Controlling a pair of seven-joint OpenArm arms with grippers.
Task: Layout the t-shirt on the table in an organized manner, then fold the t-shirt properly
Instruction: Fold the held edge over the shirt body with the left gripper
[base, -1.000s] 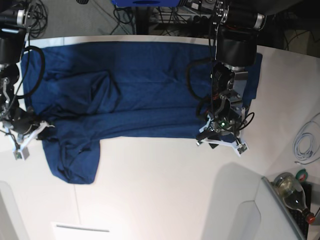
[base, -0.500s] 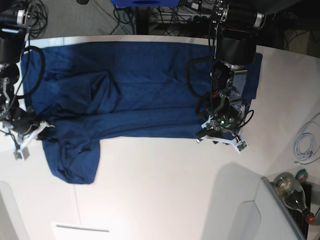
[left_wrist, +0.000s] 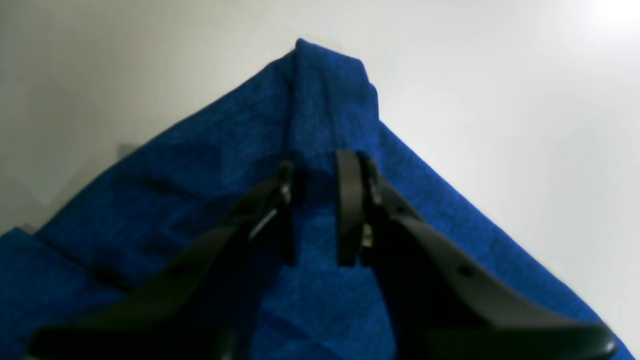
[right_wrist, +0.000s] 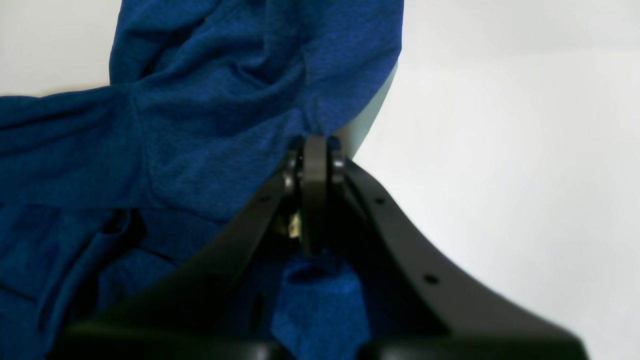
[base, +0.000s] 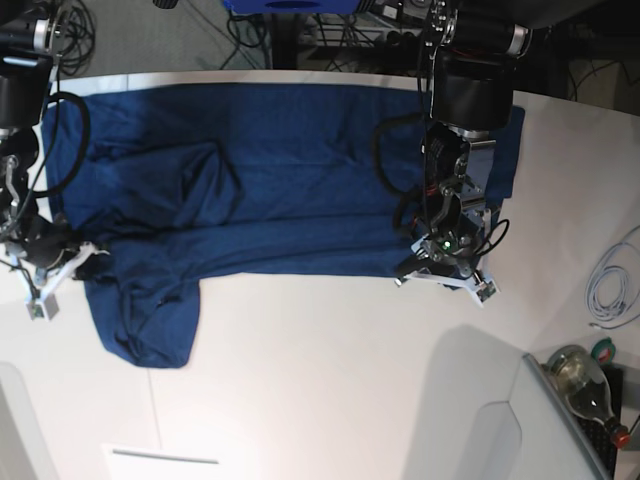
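Nearest the base camera lies bare white table (base: 330, 380), with a glass bottle (base: 588, 385) and a coil of pale cable (base: 612, 285) off at its right edge. Beyond that the dark blue t-shirt (base: 270, 190) is spread wide across the far half of the table, mostly flat, with a rumpled ridge left of centre and one flap hanging down toward the camera at the lower left. The left gripper (base: 445, 270) sits on the shirt's near hem at the right; in its wrist view the left gripper (left_wrist: 315, 210) has its two fingers a narrow gap apart with a raised ridge of cloth between them, and a corner of the t-shirt (left_wrist: 325, 90) peaks on the table (left_wrist: 500, 100) ahead; whether the fingers already pinch that ridge I cannot tell. The right gripper (base: 50, 265) is at the shirt's left edge; its wrist view shows the right gripper (right_wrist: 312, 165) pressed together on a bunched fold of the t-shirt (right_wrist: 225, 110), with the table (right_wrist: 500, 150) to the side.
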